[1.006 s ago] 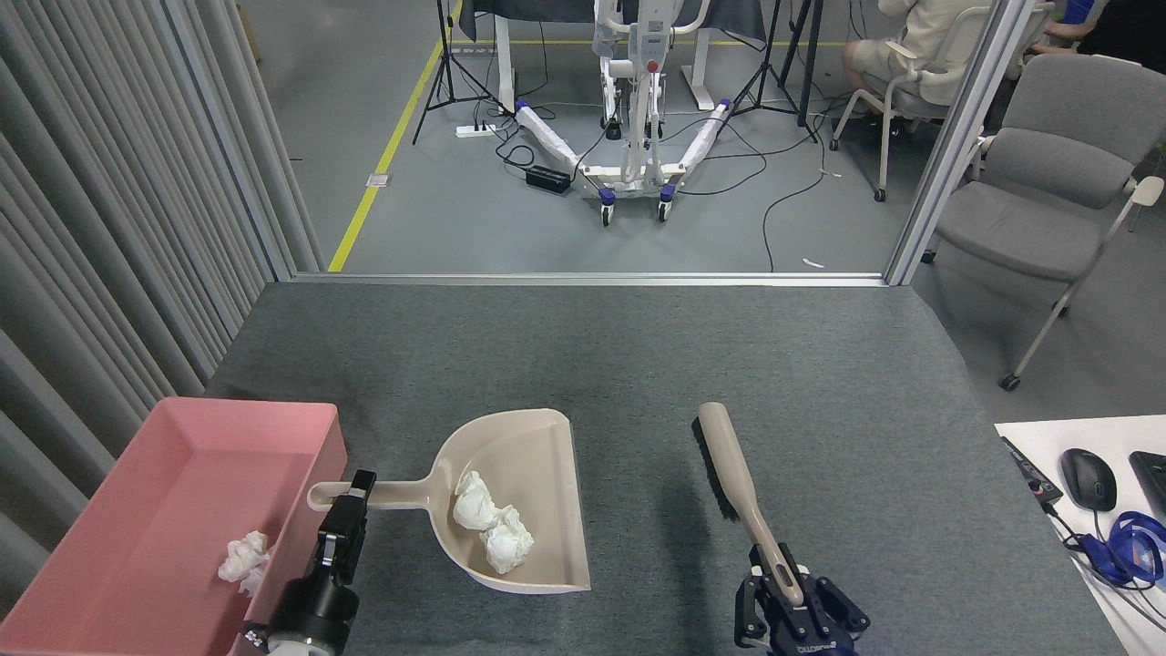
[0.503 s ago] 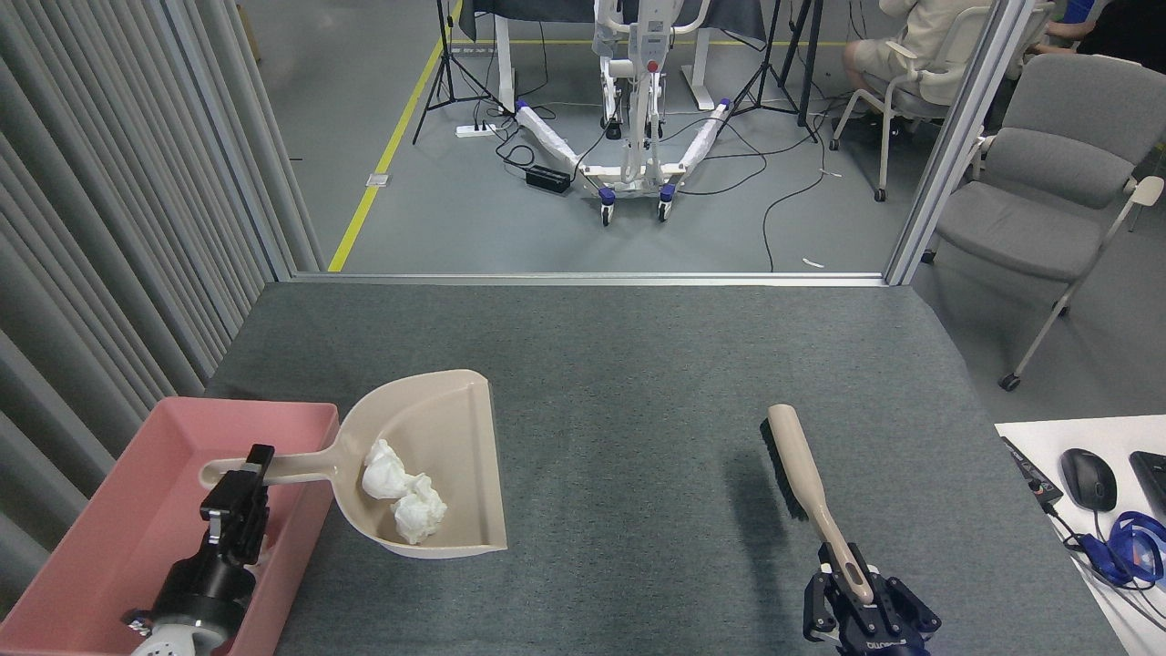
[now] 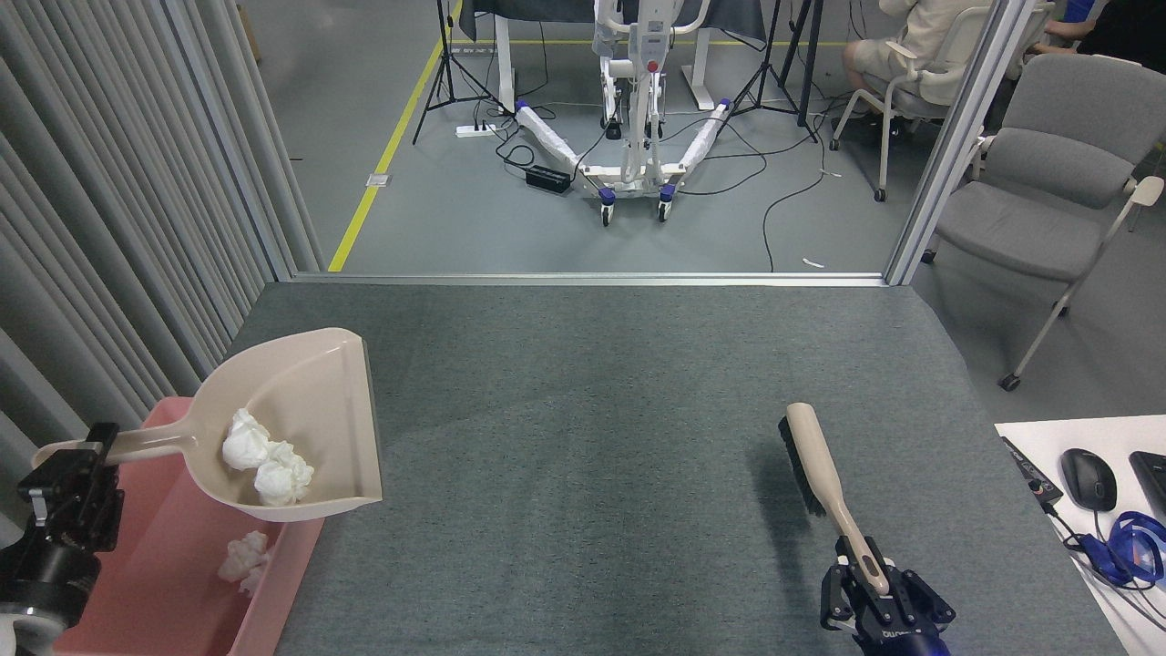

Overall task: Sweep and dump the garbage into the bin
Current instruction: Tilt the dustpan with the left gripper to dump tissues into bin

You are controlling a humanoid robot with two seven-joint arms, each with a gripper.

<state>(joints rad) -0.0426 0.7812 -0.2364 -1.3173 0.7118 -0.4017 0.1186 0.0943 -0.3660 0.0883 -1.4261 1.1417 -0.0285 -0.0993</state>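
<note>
At the near right edge, the right gripper (image 3: 870,583) is seen with its jaws clenched on the handle of the brush (image 3: 813,465), which is held slanting up and away over the grey counter (image 3: 619,410); the brush has been drawn a little to the right since a second ago and is kept clear of the work. At the near left edge, the left gripper (image 3: 80,465) is partly cut off by the frame, and its jaws are closed on the end of the dustpan (image 3: 301,410) handle. The dustpan has been lifted off the counter and carried left within the last second, so that it is now held above the far end of the bin (image 3: 301,556), its lip overhanging the bin's right wall. Two wads of garbage (image 3: 269,463) are still held in the pan, near its handle side, touching each other. A third wad (image 3: 244,560) is already lying in the bin, below the pan. From this it is judged that the sweeping is done and only the tipping remains.

Much of the bin is hidden by the pan and the left arm, and its near end is cut off. Whether the pan is already tilted cannot be told. Beyond the counter, a floor with cables and a wheeled frame (image 3: 629,118) is seen, with a grey chair (image 3: 1048,173) at far right.
</note>
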